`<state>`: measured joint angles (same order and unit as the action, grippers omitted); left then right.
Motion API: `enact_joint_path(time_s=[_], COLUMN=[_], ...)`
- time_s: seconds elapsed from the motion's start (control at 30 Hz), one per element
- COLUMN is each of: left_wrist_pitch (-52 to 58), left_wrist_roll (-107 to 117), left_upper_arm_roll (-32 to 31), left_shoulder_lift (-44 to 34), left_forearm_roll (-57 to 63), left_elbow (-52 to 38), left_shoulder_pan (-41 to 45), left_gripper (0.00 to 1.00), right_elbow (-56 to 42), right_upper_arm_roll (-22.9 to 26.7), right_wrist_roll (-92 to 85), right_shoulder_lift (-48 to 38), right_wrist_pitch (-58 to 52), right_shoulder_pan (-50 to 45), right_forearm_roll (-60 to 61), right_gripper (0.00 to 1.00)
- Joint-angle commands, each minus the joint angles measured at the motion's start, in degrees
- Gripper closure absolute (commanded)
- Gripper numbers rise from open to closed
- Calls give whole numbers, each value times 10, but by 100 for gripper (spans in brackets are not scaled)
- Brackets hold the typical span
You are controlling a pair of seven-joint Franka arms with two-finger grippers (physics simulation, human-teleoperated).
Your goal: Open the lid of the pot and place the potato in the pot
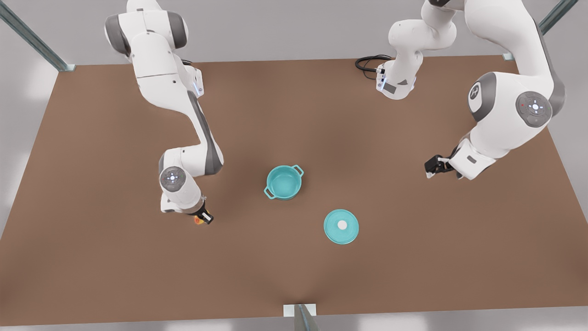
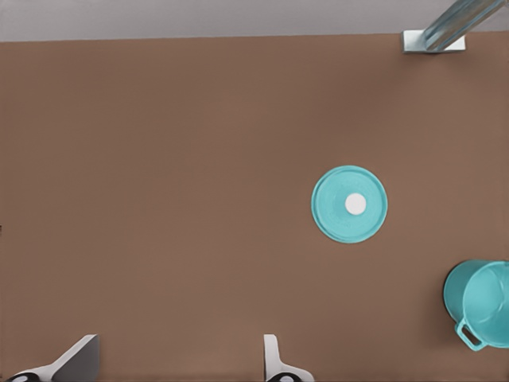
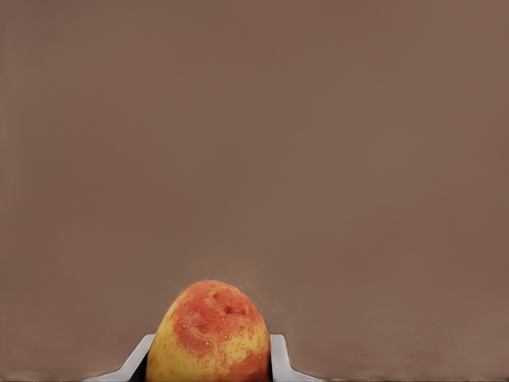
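Yellow and orange-red, the potato sits pinched between the right gripper fingers, low over the brown table at the front view's left. Near the centre stands the teal pot, uncovered, its inside bare. Its lid lies flat on the table nearby, apart from it. The left gripper hangs at the front view's right, fingers spread wide.

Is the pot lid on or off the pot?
Off. The pot lid lies flat on the table, apart from the open pot.
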<state>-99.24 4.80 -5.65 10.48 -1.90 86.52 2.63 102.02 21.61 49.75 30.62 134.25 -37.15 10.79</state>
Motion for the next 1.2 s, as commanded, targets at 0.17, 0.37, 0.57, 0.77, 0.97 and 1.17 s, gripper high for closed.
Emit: enact_joint_path(time_s=[0.17,0.37,0.57,0.77,0.97,1.17], left_wrist_pitch=[6,6,5,5,5,5], left_wrist_roll=[-33,-35,-35,-35,-36,-35], left_upper_arm_roll=[-1,-1,1,1,2,1], left_shoulder_lift=[1,-1,2,2,1,2], left_forearm_roll=[1,1,1,0,1,1], left_elbow=[0,0,0,0,0,0], left_shoulder_pan=[0,0,0,0,0,0], left_gripper=[0,0,0,0,0,0], right_elbow=[1,-5,-99,-125,-143,-147], right_upper_arm_roll=[-1,-3,-11,-12,-12,81], right_wrist_roll=[63,126,156,158,157,66], right_shoulder_lift=[-30,-31,32,93,112,2], right_wrist_pitch=[-85,-94,-94,-94,-93,-245], right_shoulder_pan=[-95,-184,-212,-214,-215,-188], right_forearm_roll=[-3,-3,63,78,79,13], right_gripper=[48,48,48,47,26,0])
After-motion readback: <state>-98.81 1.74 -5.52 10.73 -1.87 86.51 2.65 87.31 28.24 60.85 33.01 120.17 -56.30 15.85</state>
